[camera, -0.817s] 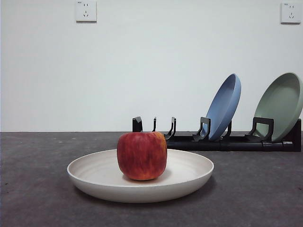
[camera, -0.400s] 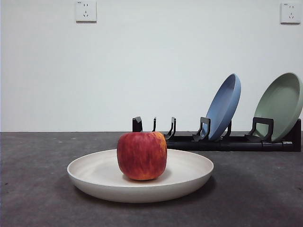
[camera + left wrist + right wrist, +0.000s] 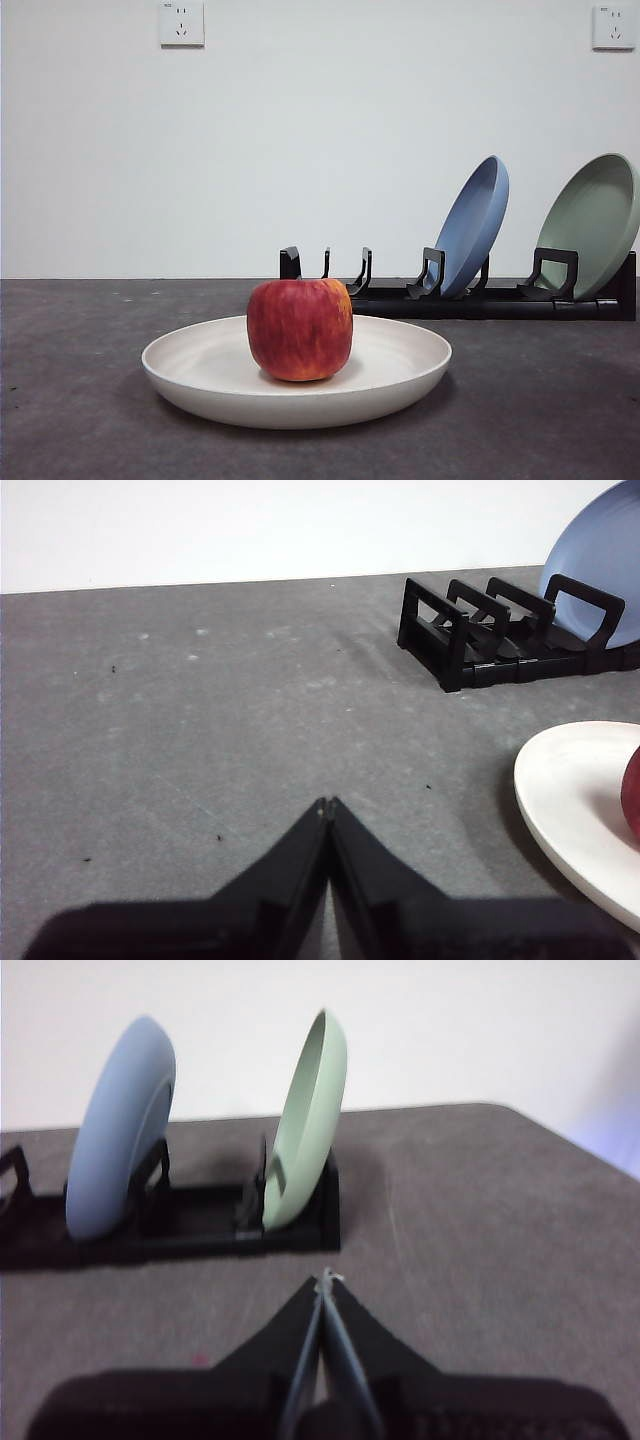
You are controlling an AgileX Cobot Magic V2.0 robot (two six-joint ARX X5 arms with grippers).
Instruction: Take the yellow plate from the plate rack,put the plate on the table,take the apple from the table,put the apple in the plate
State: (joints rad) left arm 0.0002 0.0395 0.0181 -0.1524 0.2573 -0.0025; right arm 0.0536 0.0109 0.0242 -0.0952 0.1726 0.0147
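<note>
Both black two-jawed grippers are closed on nothing: the left gripper [image 3: 327,805] has its jaws pressed tip to tip above bare table, and the right gripper [image 3: 326,1278] shows the same pinched point, a little blurred. Neither arm appears in the front view. Below the left gripper lies the dark grey, matte, slightly mottled table [image 3: 200,730], and to one side of its view are the rim of the large round cream-white plate [image 3: 570,800] and a sliver of red apple at the picture's edge. From the front, that shallow plate [image 3: 400,375] sits flat on the table [image 3: 70,400], and the round red apple [image 3: 299,329] with yellow-orange streaks stands upright on its floor, about in the middle. Behind the plate and apart from it runs the long low black plastic plate rack [image 3: 480,300] with pairs of upright prongs; its slots nearest the apple hold nothing. Further along, a round blue plate [image 3: 475,222] leans in one slot and a round pale green plate [image 3: 592,222] leans in the end slot. The right gripper faces this end of the rack [image 3: 200,1225], with the blue plate [image 3: 120,1125] and the green plate [image 3: 310,1115] standing on edge near it. Two white wall sockets [image 3: 181,23] sit high on the pale wall.
</note>
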